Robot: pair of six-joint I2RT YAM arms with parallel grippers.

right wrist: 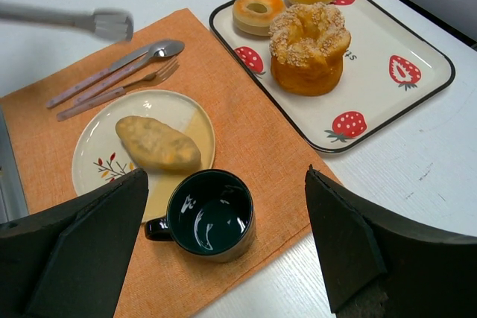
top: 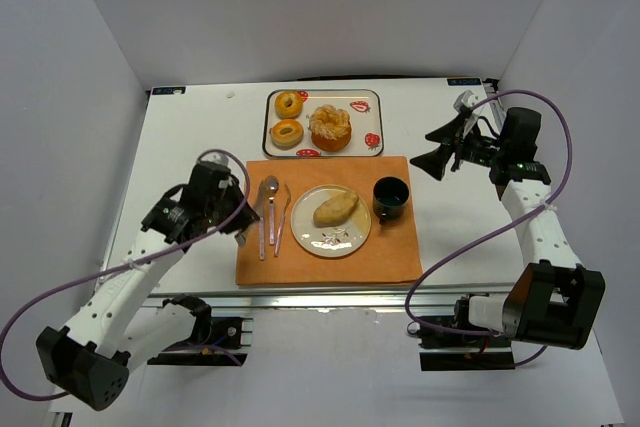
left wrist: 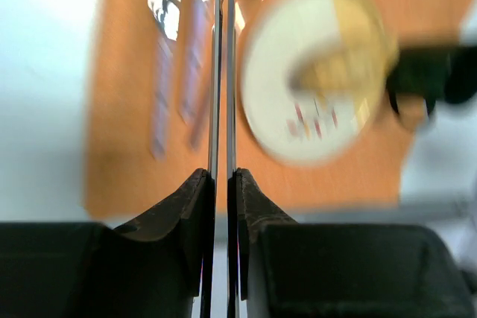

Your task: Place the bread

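The bread (top: 335, 208) is a small tan oval roll lying on the white plate (top: 312, 237) on the orange mat; it also shows in the right wrist view (right wrist: 158, 143) and, blurred, in the left wrist view (left wrist: 335, 72). My left gripper (top: 232, 209) hovers over the mat's left edge, left of the plate. It (left wrist: 221, 173) is shut on thin metal tongs (left wrist: 221, 72), whose two arms lie close together with nothing between them. The tongs' tip shows in the right wrist view (right wrist: 104, 21). My right gripper (top: 440, 152) is open and empty, raised to the right of the mat (right wrist: 225, 173).
A dark mug (top: 390, 197) stands right of the plate. A knife, spoon and fork (top: 270, 212) lie left of it. A strawberry-print tray (top: 370, 137) at the back holds two ring doughnuts (top: 288, 105) and a frosted round pastry (top: 330, 127).
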